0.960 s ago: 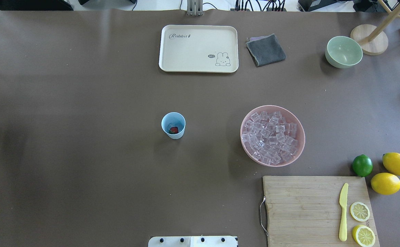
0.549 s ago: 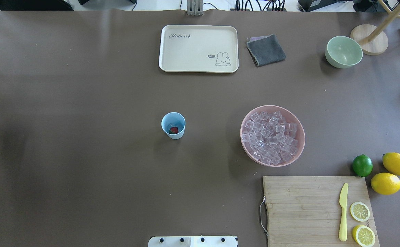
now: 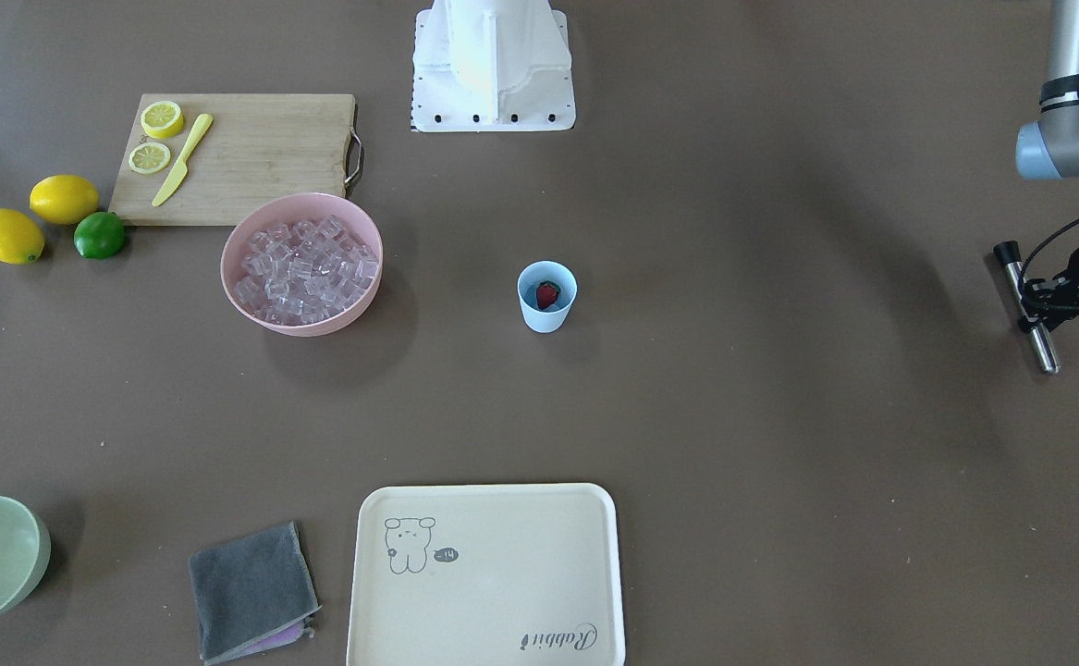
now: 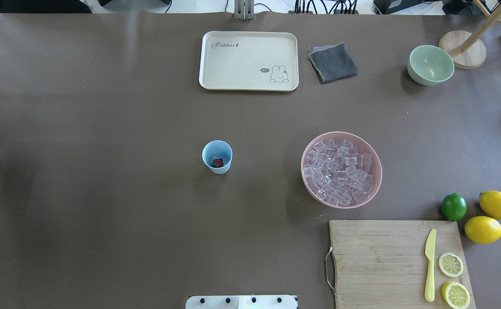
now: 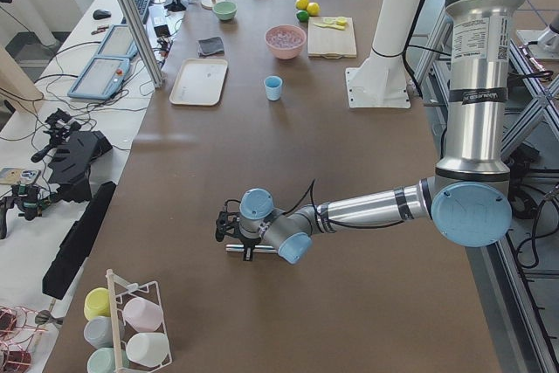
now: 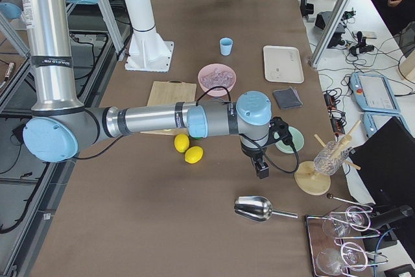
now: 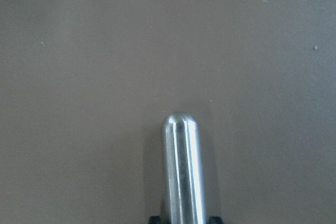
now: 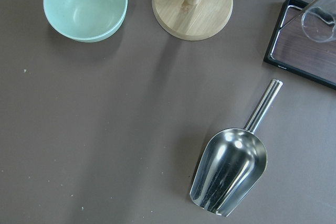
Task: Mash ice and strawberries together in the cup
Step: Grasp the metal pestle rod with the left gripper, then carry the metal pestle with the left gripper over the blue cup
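As left arm (image 5: 367, 209) extends, jaws clamp rod (image 3: 1041, 350).

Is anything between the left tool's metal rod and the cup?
Nothing visible. The left tool grips the metal rod far off to the cup's side, with only bare table between them. The pink bowl of ice sits on the cup's opposite side.

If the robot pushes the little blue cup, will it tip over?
Probably easily: the cup is narrow, tapered and stands free, nothing steadying it. It likely weighs little, holding little besides one strawberry.
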{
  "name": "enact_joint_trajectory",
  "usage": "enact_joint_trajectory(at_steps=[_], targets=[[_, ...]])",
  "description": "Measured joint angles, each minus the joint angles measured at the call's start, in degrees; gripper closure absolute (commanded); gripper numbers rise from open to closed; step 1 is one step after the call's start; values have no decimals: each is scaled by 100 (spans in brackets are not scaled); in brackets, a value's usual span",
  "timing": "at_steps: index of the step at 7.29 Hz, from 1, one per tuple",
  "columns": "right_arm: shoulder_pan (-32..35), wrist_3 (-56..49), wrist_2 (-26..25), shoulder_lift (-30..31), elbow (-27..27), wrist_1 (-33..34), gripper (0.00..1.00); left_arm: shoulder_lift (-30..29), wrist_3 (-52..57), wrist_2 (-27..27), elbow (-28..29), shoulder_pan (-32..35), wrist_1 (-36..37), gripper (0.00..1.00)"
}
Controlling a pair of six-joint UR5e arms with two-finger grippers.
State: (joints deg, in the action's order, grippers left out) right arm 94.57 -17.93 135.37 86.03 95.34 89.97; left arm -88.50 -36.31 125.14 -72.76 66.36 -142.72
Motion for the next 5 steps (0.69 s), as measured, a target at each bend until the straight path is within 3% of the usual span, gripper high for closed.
enact_joint_trajectory(at_steps=[3,5], targets=[[9,-6,31,11,9,3,0,-228,-70,39,-563,-6,66,100],[9,-8,43,10,23,4,0,-835,-85,117,-976,-69,149,100]])
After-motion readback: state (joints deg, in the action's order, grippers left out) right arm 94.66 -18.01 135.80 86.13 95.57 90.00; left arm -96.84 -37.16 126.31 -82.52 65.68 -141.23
